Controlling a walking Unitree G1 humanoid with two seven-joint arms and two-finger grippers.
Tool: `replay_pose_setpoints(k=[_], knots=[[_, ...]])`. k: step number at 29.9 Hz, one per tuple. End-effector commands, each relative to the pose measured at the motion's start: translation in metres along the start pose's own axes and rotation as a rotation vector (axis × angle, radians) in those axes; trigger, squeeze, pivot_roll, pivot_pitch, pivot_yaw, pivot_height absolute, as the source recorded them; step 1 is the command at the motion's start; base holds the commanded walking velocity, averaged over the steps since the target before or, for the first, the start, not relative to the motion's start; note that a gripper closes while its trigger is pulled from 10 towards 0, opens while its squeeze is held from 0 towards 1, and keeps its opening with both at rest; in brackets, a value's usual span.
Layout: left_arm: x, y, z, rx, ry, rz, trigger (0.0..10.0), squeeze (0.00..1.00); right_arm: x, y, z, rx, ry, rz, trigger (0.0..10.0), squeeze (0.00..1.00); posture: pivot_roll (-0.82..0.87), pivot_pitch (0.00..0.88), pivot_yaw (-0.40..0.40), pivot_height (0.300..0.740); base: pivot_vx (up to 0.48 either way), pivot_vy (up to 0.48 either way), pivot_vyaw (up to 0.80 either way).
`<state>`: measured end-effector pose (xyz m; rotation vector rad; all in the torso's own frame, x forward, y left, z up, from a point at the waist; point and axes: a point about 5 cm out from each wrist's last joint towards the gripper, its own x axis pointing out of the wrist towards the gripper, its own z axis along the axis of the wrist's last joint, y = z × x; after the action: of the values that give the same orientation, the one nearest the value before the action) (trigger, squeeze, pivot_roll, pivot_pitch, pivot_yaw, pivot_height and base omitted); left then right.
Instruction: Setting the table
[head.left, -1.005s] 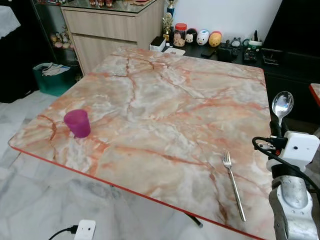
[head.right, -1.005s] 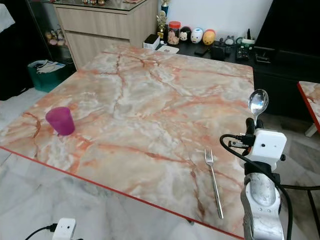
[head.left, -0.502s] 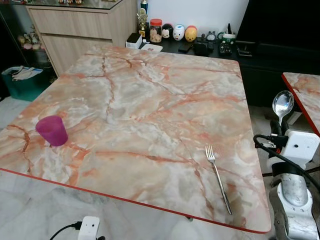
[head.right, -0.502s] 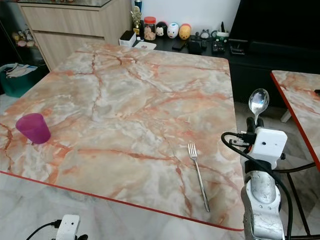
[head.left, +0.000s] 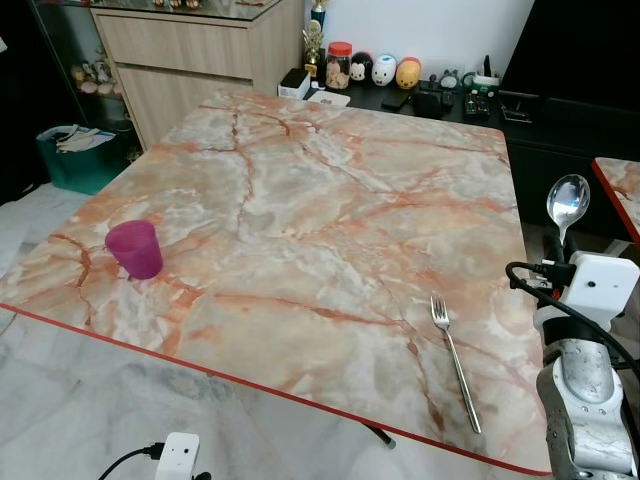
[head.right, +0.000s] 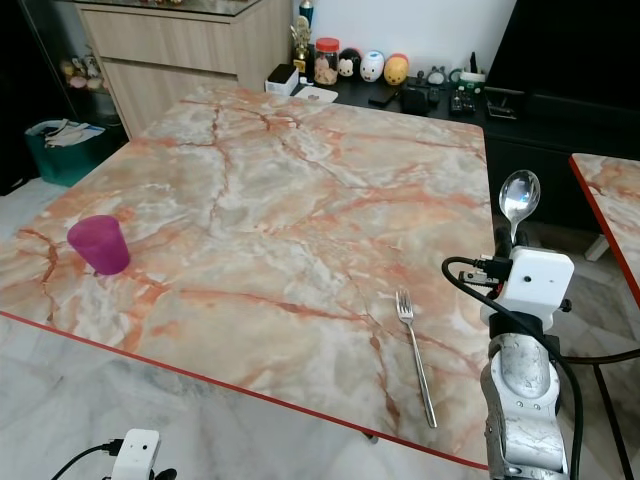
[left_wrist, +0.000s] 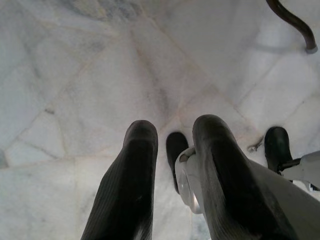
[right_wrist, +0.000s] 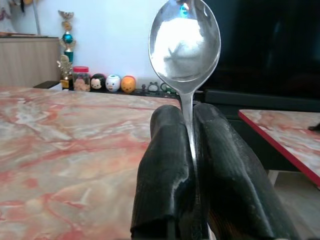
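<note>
Right gripper (right_wrist: 192, 150), fingers clamped on spoon (head.left: 566, 203) held upright beside marble table (head.left: 300, 200); fork (head.left: 455, 358) lying near that edge, pink cup (head.left: 134, 248) well apart; probably best lowered flat, parallel, just beside fork; left gripper (left_wrist: 172, 165) slightly parted, empty, hanging over floor.
</note>
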<state>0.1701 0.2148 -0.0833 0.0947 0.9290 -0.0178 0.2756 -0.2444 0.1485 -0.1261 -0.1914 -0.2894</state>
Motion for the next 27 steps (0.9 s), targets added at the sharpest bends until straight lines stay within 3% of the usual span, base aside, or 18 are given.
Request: replay_pose_setpoints(k=[1,22,27], knots=[[0.0001,-0.0028,-0.0012,0.014,0.005,-0.012,10.0,0.00,0.0007,-0.0016,-0.0023,-0.005,0.016,-0.011,10.0,0.00,0.00,0.000,-0.036,0.740,0.000,0.000,-0.64],[0.0010,-0.0088,-0.0008,0.018,0.006,-0.025,10.0,0.00,0.0010,0.0027,-0.0081,-0.012,0.052,-0.016,10.0,0.00,0.00,0.000,-0.041,0.740,0.000,0.000,-0.03],[0.0010,-0.0090,-0.0010,0.033,0.007,-0.031,10.0,0.00,0.0022,0.0030,-0.0059,-0.009,0.038,-0.012,10.0,0.00,0.00,0.000,-0.043,0.740,0.000,0.000,-0.73]])
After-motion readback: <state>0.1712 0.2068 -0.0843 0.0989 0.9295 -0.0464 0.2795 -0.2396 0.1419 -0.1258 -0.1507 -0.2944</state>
